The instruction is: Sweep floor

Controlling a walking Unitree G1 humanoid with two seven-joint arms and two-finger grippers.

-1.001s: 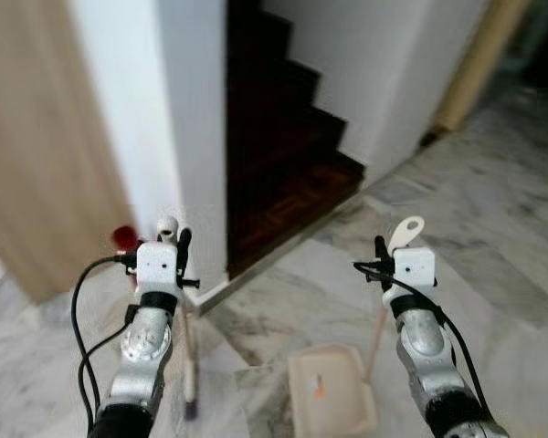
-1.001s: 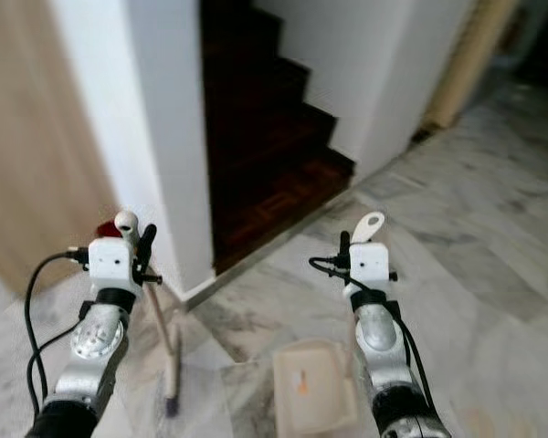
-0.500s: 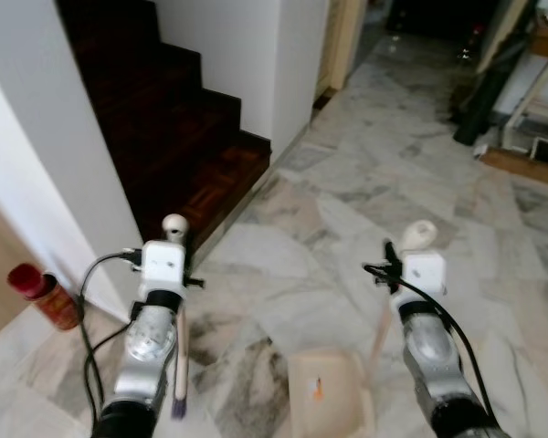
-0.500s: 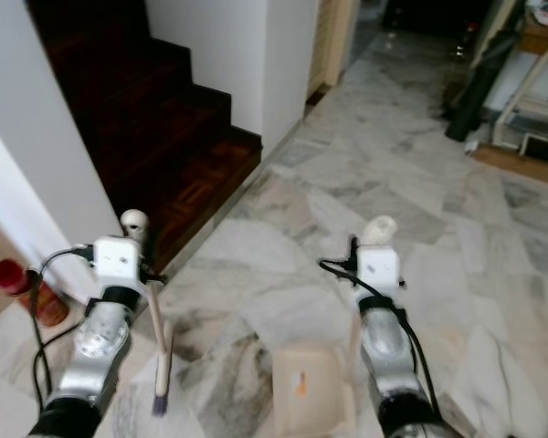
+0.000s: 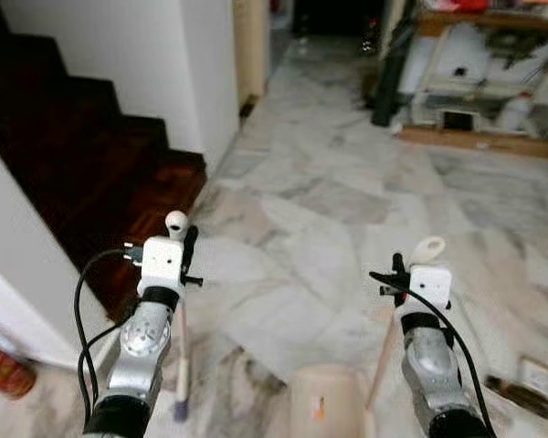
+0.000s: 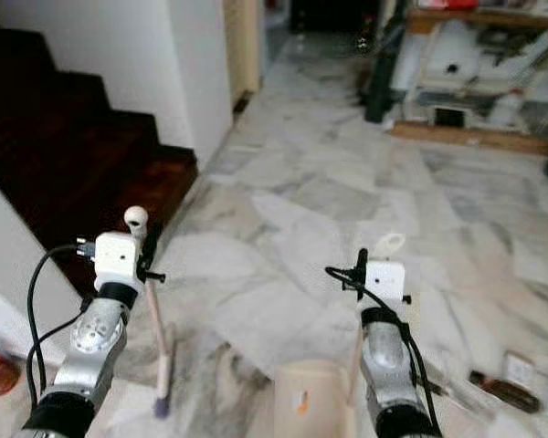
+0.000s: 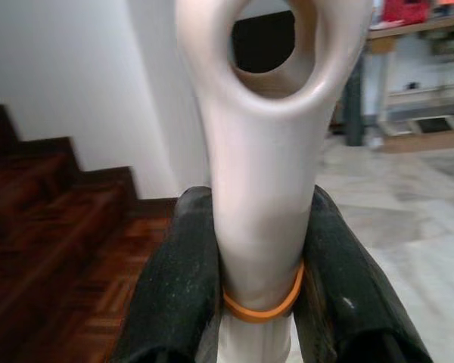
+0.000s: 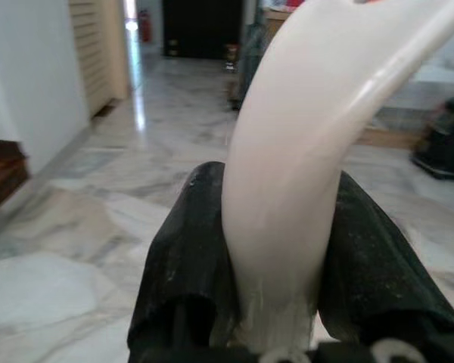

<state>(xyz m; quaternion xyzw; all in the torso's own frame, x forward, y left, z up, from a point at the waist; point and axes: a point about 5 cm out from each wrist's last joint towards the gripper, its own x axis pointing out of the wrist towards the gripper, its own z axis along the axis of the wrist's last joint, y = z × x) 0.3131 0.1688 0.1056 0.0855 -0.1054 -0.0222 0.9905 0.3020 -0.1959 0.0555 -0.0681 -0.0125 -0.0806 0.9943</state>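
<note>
My left gripper (image 5: pixel 184 245) is shut on the pale broom handle (image 7: pixel 261 189), just below its looped end and above an orange band. The broom hangs down to its bristles (image 5: pixel 180 401) at the marble floor (image 5: pixel 329 210). My right gripper (image 5: pixel 397 271) is shut on the cream dustpan handle (image 8: pixel 303 151), whose looped top (image 5: pixel 428 247) sticks up past the fingers. The dustpan (image 5: pixel 324 406) sits low between my arms, with a small orange mark inside.
Dark wooden stairs (image 5: pixel 64 173) rise on the left beside a white wall (image 5: pixel 164 55). A cluttered shelf unit (image 5: pixel 475 64) and a dark doorway (image 5: pixel 333 14) stand at the far end. A dark object (image 5: pixel 521 395) lies on the floor at lower right, and a red item (image 5: pixel 5 370) at lower left.
The camera has swung to the right: the stairs have slid to the left and the open marble floor and the shelves have come into view. Both grippers keep their hold.
</note>
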